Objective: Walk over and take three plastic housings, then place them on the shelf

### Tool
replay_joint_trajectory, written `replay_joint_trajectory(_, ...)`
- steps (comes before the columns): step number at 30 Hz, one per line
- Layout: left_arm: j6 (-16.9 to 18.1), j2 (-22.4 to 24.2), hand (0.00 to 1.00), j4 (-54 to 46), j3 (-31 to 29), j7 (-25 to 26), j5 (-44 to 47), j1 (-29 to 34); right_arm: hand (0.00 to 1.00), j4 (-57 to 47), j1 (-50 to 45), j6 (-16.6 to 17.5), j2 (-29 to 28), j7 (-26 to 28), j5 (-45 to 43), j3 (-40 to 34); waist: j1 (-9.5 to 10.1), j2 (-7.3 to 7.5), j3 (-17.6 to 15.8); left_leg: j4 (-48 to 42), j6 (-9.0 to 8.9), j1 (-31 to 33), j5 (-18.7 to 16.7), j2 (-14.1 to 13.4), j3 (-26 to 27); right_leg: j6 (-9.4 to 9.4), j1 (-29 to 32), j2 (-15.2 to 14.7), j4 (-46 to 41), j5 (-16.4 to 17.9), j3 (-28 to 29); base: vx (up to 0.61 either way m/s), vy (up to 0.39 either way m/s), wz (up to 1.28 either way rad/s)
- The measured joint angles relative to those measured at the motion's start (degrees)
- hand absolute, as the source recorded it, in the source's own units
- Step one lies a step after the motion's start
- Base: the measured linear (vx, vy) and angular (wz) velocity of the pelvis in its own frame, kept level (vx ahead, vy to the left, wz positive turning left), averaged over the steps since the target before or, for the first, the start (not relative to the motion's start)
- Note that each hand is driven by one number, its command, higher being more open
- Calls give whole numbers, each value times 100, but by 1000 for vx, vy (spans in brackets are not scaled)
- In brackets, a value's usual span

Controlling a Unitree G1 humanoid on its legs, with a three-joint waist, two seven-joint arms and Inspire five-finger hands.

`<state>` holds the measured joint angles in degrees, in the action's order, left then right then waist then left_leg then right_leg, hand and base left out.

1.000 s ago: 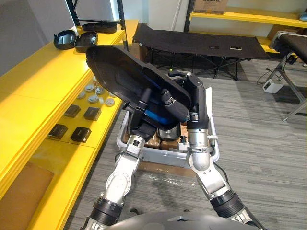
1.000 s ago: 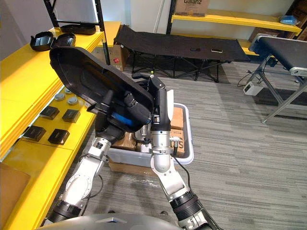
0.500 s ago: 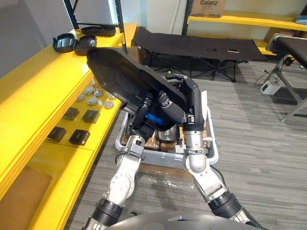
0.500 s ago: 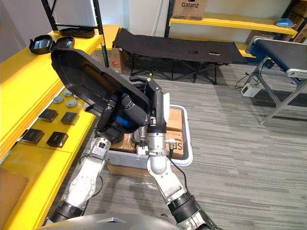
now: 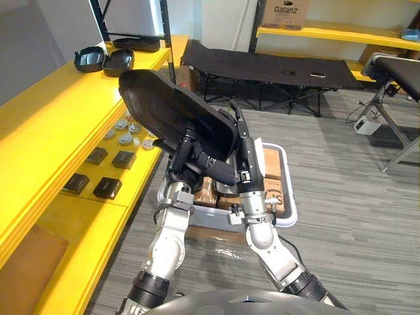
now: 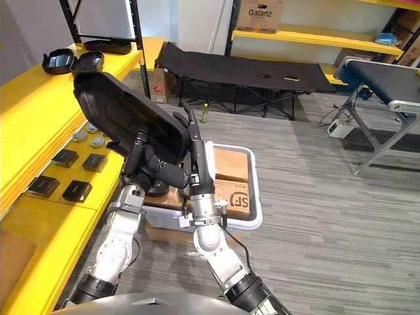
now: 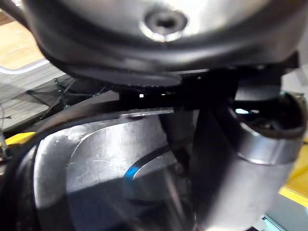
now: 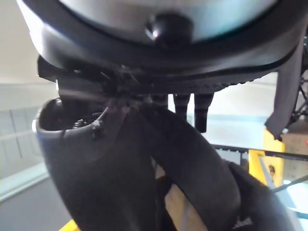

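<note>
**Housing held aloft beside the yellow shelf**

The long yellow shelf [image 5: 52, 118] ran along the robot's left, its near end cut off by the frame. A black folding cot [image 5: 262, 65] stood on the floor well beyond.

The plastic housing [image 5: 164, 108], a broad black shell with a raised rim and a matte hollow face, was tilted up in the air between both hands, just beside the shelf's front edge and apart from it. It hid part of the white bin [image 5: 291, 197] on the floor beneath, where cardboard boxes [image 6: 230, 164] showed.

The right hand [image 5: 241, 147] lay flat against the housing's lower edge, fingers straight. The left hand [image 5: 190, 157] sat under the shell, gripping it. Both wrist views gave only dark, close curves that were hard to make out.

Two smaller black housings [image 5: 105, 59] rested at the shelf's far end. Small black boxes [image 5: 108, 187] and silver discs [image 5: 125, 134] lay on its lower ledge.
</note>
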<state>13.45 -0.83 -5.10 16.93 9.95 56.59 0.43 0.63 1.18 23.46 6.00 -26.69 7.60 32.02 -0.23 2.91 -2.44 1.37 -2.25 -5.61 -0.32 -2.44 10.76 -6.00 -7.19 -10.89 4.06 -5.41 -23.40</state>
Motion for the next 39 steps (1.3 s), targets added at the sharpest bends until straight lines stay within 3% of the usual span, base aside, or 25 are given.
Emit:
replay_joint_trajectory(5,57,57,0,-28,-330,1096,-2194,37,100,191,-190,-376,3,117,-11,-15,-9,-1,-1,12,-1,-4,-1,-1,-5,16,10,3,-4,13,4,0,0,0)
replay_joint_trajectory(7,47,58,0,-28,-548,1767,-3525,114,100,196,-334,-449,5,176,-10,-24,-21,-2,-1,26,-5,-4,-3,-6,-9,23,20,11,-4,20,7,0,0,0)
replay_joint_trajectory(10,36,56,0,-28,-921,2321,-4592,246,100,201,-404,-463,20,271,-5,-22,-18,-4,-2,39,-7,-6,-4,-5,-14,28,22,20,-2,25,6,0,0,0)
replay_joint_trajectory(16,11,-32,0,-77,-1382,3003,-5900,264,100,319,-484,-460,81,335,-66,44,9,-10,-7,75,-8,-1,-6,8,-22,35,70,7,-1,32,4,0,0,0)
replay_joint_trajectory(20,30,-161,0,-259,-1389,2979,-6192,303,100,287,-508,-453,107,473,-449,-14,-11,-34,-22,71,-21,4,-25,2,8,42,98,12,-1,38,34,0,0,-6)
replay_joint_trajectory(23,274,-201,0,-522,-1463,2645,-6180,767,100,-131,-826,-453,130,1112,-1035,-736,-16,-143,-93,-22,-25,12,-119,-12,97,41,110,17,4,39,147,3,4,-15)
replay_joint_trajectory(26,323,-199,0,-683,-1570,2427,-6166,1060,100,-256,-995,-485,225,1354,-1210,-1247,-29,-160,-106,-45,-37,19,-155,-19,139,40,110,29,14,40,191,18,13,-10)
replay_joint_trajectory(28,533,-198,0,-807,-1640,2042,-5882,1258,100,-265,-1075,-672,308,1543,-1366,-1650,-30,-162,-113,-45,-39,18,-168,-22,142,39,109,36,23,41,196,0,0,0)
replay_joint_trajectory(34,806,-196,0,-1752,-1867,1491,-5646,1606,100,-320,-1101,-785,321,2004,-2245,-2038,10,-197,-275,-108,-24,19,-205,-30,96,39,48,40,33,41,157,-4,1,3)
replay_joint_trajectory(37,958,-193,0,-2105,-2111,1327,-5649,1673,100,-365,-1015,-862,305,2252,-2279,-2049,30,-207,-283,-121,-22,31,-209,-24,-45,19,-34,28,34,63,3,-13,0,24)
replay_joint_trajectory(39,1036,-178,0,-2420,-2257,1215,-5677,1833,100,-382,-900,-942,274,2413,-2424,-2022,128,-206,-287,-131,-14,73,-204,-5,-222,7,-107,17,34,86,-179,-3,1,44)
